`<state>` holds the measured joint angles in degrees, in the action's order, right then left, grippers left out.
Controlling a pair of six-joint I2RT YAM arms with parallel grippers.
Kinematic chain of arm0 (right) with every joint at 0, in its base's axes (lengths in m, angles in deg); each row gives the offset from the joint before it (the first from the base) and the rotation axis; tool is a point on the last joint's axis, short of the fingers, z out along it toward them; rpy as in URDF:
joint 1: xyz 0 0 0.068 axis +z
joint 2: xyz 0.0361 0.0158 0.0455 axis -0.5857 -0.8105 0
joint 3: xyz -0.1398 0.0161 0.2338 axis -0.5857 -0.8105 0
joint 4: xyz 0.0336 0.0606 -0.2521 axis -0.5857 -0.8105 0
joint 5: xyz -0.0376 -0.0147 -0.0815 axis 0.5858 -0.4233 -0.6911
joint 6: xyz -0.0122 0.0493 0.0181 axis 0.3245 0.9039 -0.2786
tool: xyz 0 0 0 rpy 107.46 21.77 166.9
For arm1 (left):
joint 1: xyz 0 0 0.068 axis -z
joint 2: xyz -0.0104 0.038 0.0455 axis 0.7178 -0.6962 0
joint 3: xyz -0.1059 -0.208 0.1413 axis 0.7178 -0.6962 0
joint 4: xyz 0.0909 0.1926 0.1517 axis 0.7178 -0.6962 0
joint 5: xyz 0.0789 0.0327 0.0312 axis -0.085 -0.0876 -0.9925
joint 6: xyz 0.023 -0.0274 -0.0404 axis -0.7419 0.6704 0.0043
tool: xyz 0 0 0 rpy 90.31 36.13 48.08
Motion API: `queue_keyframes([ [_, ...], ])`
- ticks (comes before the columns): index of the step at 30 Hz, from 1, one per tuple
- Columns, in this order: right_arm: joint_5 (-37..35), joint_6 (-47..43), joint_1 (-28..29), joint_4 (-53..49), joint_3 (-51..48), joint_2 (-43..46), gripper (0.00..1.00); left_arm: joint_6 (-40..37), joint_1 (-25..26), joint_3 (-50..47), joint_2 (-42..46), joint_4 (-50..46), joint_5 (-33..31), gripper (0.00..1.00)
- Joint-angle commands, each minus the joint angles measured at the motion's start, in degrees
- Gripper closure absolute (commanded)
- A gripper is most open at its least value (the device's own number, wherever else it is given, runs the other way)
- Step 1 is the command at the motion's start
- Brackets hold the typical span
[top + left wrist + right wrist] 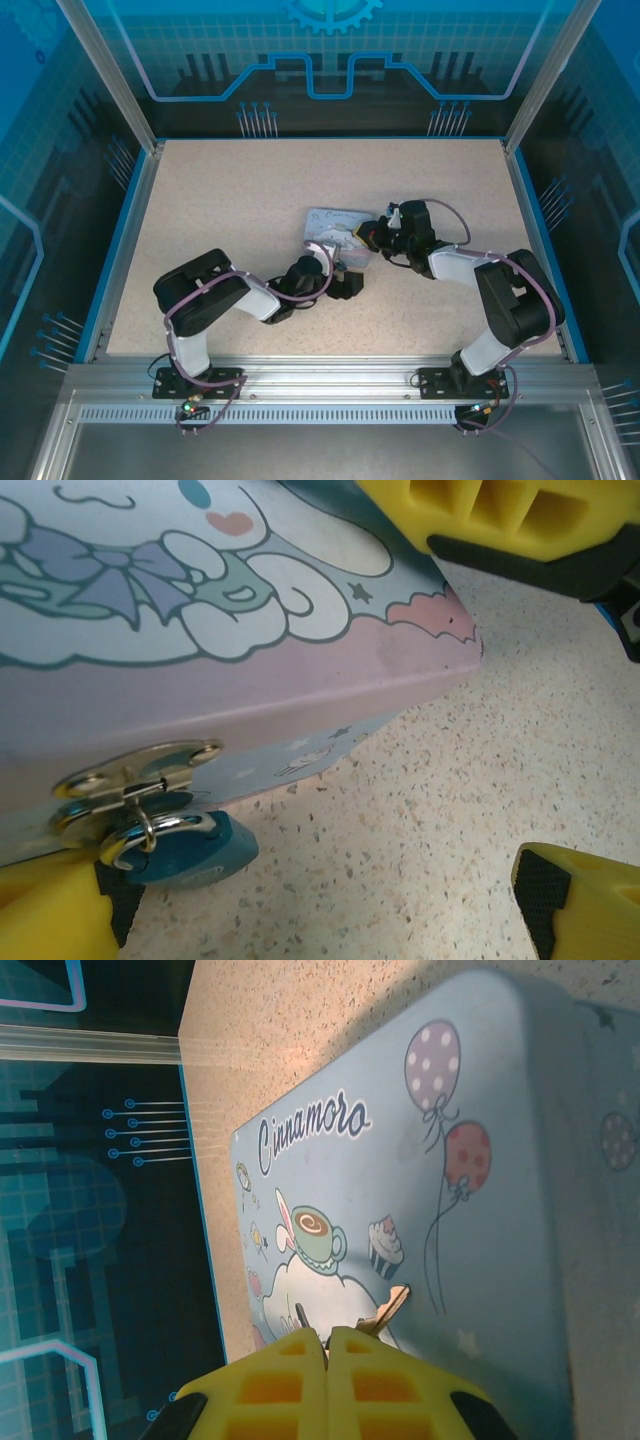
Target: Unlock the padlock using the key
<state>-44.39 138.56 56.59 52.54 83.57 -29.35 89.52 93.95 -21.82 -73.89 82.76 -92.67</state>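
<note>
Left pincer (325, 908): spread wide at the tin (300, 670) front.
Padlock (190, 848): hooked through the hasp (135, 775), hanging above the desk (450, 810) beside one left finger.
Right pincer (326, 1345): pressed together, pinching the key (388, 1310) over the tin lid.

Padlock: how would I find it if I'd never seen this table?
On the speckled table, find the pale blue cartoon tin. On its side sits a silver hasp. The padlock hangs from it by a shiny loop: small, bluish, far tinier than the tin.
</note>
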Motion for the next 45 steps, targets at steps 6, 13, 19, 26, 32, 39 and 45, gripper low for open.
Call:
queue_keyframes([
  [6, -0.18, -1.11, 0.8, -1.57, 1.66, -0.51, 1.0, 7.15, -0.71, -1.53, -3.52, 9.55, 2.15, 0.11],
  [13, -0.22, -1.09, 0.79, -1.95, 2.03, -0.54, 1.0, 9.63, -0.79, -3.2, -3.25, 13.76, 2.67, 0.16],
  [19, -0.23, -1.18, 0.8, -2.3, 2.41, -0.63, 1.0, 10.73, -0.65, -3.81, -3.12, 14.39, 1.98, 0.2],
  [26, -0.35, -1.15, 0.8, -2.43, 2.38, -0.72, 1.0, 10.48, -0.61, -1.96, -5.62, 10.72, 1.5, 0.24],
  [32, -0.46, -1.2, 0.8, -2.52, 2.15, -0.7, 1.0, 8.51, -0.63, -0.65, -6.24, 7.64, -0.05, 0.34],
  [39, -0.47, -1.29, 0.81, -2.65, 2.38, -1.02, 1.0, 8.49, -0.57, -0.27, -7.47, 10.01, 0.29, 0.45],
  [45, -0.45, -1.09, 0.82, -2.56, 2.47, -1.46, 1.0, 9.28, 0.71, -0.95, -7.47, 12.19, 0.95, 0.34],
])
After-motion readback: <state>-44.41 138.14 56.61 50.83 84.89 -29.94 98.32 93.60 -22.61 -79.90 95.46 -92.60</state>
